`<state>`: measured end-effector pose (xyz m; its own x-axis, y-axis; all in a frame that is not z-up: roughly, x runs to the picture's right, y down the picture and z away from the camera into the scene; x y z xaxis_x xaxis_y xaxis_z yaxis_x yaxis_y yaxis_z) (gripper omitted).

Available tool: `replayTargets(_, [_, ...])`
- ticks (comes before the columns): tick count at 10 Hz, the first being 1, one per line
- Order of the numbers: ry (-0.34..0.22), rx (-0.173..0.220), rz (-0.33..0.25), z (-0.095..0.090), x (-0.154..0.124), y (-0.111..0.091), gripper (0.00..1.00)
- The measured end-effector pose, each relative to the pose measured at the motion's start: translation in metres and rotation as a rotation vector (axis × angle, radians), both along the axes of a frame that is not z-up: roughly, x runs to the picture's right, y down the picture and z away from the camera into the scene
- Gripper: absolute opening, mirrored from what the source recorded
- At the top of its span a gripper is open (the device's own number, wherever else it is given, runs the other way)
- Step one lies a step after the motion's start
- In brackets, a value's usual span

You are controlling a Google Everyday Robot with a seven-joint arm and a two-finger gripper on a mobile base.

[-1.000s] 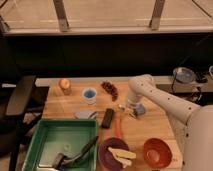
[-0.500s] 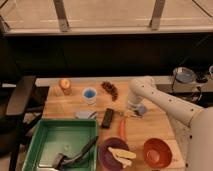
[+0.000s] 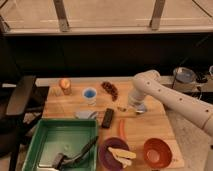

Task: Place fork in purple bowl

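The purple bowl [image 3: 113, 153] stands at the front of the wooden table and holds pale yellow pieces. A small dark metal piece that looks like the fork [image 3: 122, 108] lies on the table at mid-right. My gripper [image 3: 133, 106] hangs at the end of the white arm, over the table. It is just right of the fork, at or very near it. I cannot tell whether it holds the fork.
An orange-red bowl [image 3: 156, 152] sits right of the purple bowl. An orange stick [image 3: 121, 129] and a dark block [image 3: 107, 117] lie between fork and bowl. A green tray [image 3: 45, 140] holds a long black utensil [image 3: 80, 151]. A blue cup [image 3: 90, 94] stands behind.
The gripper has risen and stays by the fork. The orange stick has shifted slightly to the right.
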<state>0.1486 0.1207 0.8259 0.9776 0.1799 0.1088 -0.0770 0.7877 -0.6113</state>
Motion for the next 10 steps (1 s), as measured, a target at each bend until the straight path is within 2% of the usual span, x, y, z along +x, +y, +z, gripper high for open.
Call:
replayTargets(3, [-0.055,0.034,-0.086,-0.036,0.001,0.006,0.0])
replayTargets(5, [-0.101,0.044,-0.168,-0.064,-0.002,0.027,0.0])
replayTargets(8, [-0.137,0.06,-0.273,-0.103,-0.006,0.057,0.0])
replayTargets(9, [-0.166,0.071,-0.326,-0.122,-0.01,0.07,0.0])
replayTargets(10, [-0.186,0.074,-0.355,-0.133,-0.013,0.077,0.0])
